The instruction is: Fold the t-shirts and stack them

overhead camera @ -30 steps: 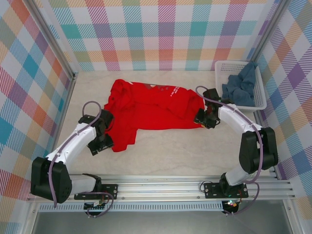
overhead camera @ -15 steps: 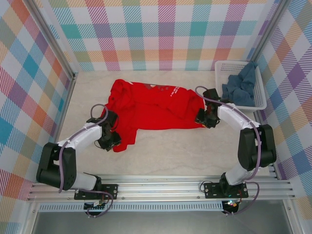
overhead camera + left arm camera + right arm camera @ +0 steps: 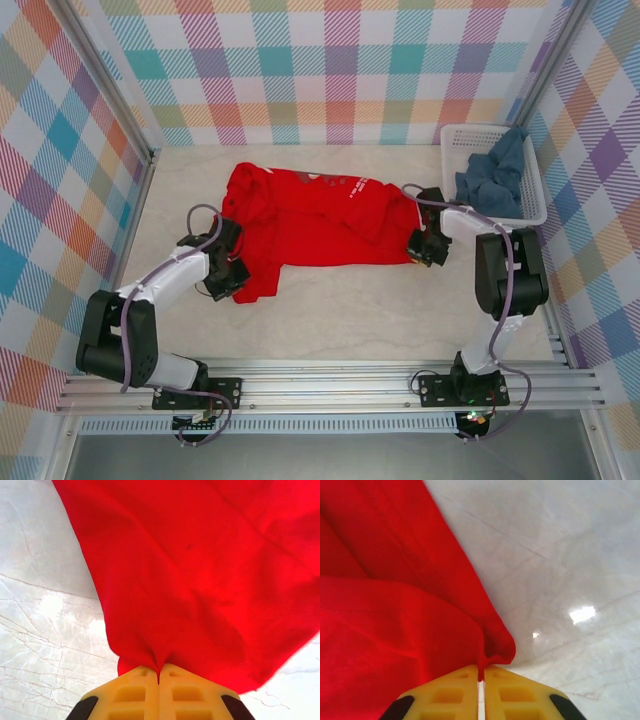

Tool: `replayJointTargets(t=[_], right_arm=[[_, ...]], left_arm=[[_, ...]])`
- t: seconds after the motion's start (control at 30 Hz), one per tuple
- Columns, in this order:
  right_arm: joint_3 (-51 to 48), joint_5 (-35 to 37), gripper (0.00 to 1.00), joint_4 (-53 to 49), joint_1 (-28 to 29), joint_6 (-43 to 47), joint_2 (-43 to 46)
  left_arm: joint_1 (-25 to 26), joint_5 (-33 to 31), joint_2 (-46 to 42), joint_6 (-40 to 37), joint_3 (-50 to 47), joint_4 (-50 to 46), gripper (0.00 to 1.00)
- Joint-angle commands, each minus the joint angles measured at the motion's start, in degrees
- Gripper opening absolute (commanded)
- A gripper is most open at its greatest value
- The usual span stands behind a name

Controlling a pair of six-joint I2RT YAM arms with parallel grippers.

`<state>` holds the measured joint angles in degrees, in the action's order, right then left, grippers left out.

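A bright red t-shirt (image 3: 310, 225) lies crumpled across the middle of the table, white lettering showing near its far edge. My left gripper (image 3: 238, 283) is shut on the shirt's near left corner; in the left wrist view the yellow fingers (image 3: 135, 692) pinch a fold of red cloth (image 3: 200, 580). My right gripper (image 3: 420, 250) is shut on the shirt's right edge; its yellow fingers (image 3: 512, 695) clamp a red fold (image 3: 395, 620) just above the tabletop. A dusty blue-grey t-shirt (image 3: 495, 178) is bunched in the white basket (image 3: 537, 200) at the back right.
The pale marble tabletop (image 3: 350, 310) runs to checkered walls on three sides. The basket stands against the right wall, close behind my right arm. An aluminium rail (image 3: 330, 385) carrying both arm bases lines the near edge.
Both grippers have closed on the red shirt. The left gripper slid right onto the shirt's near left corner; the right arm folded in, its gripper staying at the right edge.
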<state>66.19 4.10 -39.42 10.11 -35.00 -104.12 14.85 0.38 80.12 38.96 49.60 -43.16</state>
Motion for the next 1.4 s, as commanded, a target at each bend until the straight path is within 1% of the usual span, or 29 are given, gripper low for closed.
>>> replayJointTargets(t=[0.0,0.13,0.23,0.33,0.47,0.57,0.63,0.73,0.83,0.93,1.0,1.17,1.23,1.37], right_arm=[[3.25,0.38,0.00,0.25,0.48,0.32,2.26],[6.12,0.97,0.00,-4.02,0.83,0.48,10.46],[6.50,-1.10,0.00,-7.60,0.86,0.68,14.62],[6.24,-2.97,0.00,-12.73,0.80,1.03,18.20],[6.50,-3.74,0.00,-19.37,0.79,1.52,25.10],[6.97,-3.90,0.00,-24.88,0.83,1.48,28.26],[5.95,-4.97,0.00,-27.32,0.79,1.14,29.10],[2.78,-7.58,0.00,-26.99,0.79,0.16,28.26],[1.22,-8.38,0.00,-23.26,0.79,-0.64,24.12],[3.38,-9.18,0.00,-19.78,0.44,-0.61,16.78],[5.23,-9.20,0.00,-19.70,0.44,-0.48,11.23],[6.14,-8.67,0.00,-16.37,0.35,-1.89,3.93],[7.34,-7.21,0.04,-15.60,0.37,-2.75,2.31],[9.57,-5.77,0.21,-14.79,0.40,-3.76,-0.23]], left_arm=[[-0.82,-1.91,-3.08,-0.59,4.26,-4.70,0.00],[-1.53,-3.96,-6.86,0.47,9.72,-9.49,0.00],[-1.91,-4.35,-9.70,0.97,11.92,-11.78,0.00],[-2.69,-3.38,-11.99,1.49,13.64,-14.76,0.00],[-3.50,-4.36,-16.10,2.33,16.74,-19.76,0.00],[-4.19,-5.65,-18.20,3.17,18.63,-23.60,0.00],[-4.39,-5.42,-18.67,3.48,18.67,-24.95,0.00],[-4.37,-3.29,-18.66,4.41,15.67,-23.44,0.00],[-4.86,-1.88,-17.22,5.64,11.83,-19.00,0.00],[-6.48,-0.02,-12.47,5.65,10.28,-15.16,0.00],[-6.94,-0.27,-8.92,4.84,10.09,-13.11,0.00],[-7.99,-0.14,-1.07,2.40,10.64,-9.79,0.00],[-8.15,-0.77,0.77,1.61,11.43,-9.46,0.00],[-8.22,-1.07,3.04,0.32,12.31,-9.29,0.00]])
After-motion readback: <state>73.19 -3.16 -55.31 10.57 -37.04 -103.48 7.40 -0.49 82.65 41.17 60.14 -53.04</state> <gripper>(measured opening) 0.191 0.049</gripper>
